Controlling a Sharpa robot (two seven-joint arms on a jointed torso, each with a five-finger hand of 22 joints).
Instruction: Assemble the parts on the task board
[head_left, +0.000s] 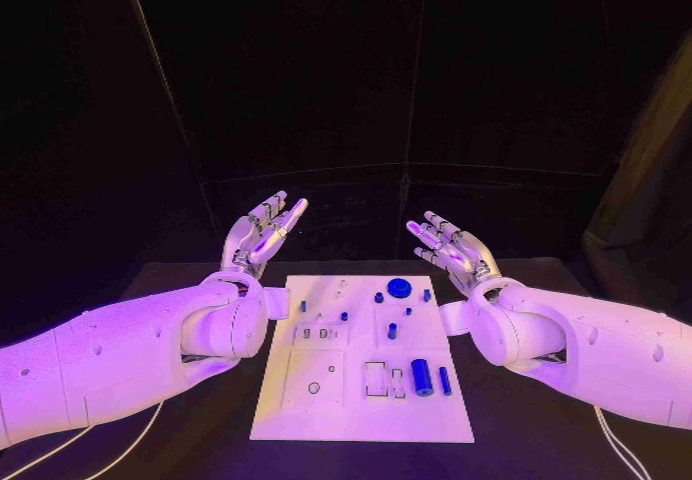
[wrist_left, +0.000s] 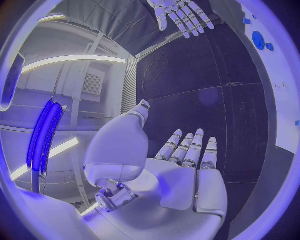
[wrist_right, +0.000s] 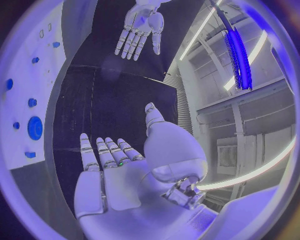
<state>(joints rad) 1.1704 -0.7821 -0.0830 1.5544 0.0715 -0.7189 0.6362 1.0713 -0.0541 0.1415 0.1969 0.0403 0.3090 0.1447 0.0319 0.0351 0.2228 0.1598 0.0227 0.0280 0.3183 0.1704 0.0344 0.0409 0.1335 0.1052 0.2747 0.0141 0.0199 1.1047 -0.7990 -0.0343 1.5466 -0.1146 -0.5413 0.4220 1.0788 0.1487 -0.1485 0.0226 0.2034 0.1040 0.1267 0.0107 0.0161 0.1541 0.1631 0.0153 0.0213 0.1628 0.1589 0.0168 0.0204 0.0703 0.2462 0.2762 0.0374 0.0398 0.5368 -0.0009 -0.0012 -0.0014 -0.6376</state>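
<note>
The left hand (head_left: 261, 232) is raised beyond the board's far left corner, fingers straight and apart, palm turned inward, grasping nothing; its own wrist view shows the same flat, bare palm (wrist_left: 184, 185). The right hand (head_left: 453, 248) mirrors it beyond the far right corner, fingers spread and likewise released, its palm (wrist_right: 115, 187) bare in the right wrist view. Each wrist view also catches the other hand across the table. Both hands are well apart from the parts. Between the two forearms the board (head_left: 361, 420) lies flat on the black table (head_left: 173, 275), its near edge toward the robot. Near the board's far edge sits a blue disc (head_left: 398, 288), with a few small blue pieces around it. Close to the near right part of the board a thick blue cylinder (head_left: 421, 377) lies lengthwise, and just beside it, nearer the right edge, a thinner blue pin (head_left: 444, 380). Left of the cylinder are what seem to be pale rectangular recesses, though they are too small to tell clearly.
</note>
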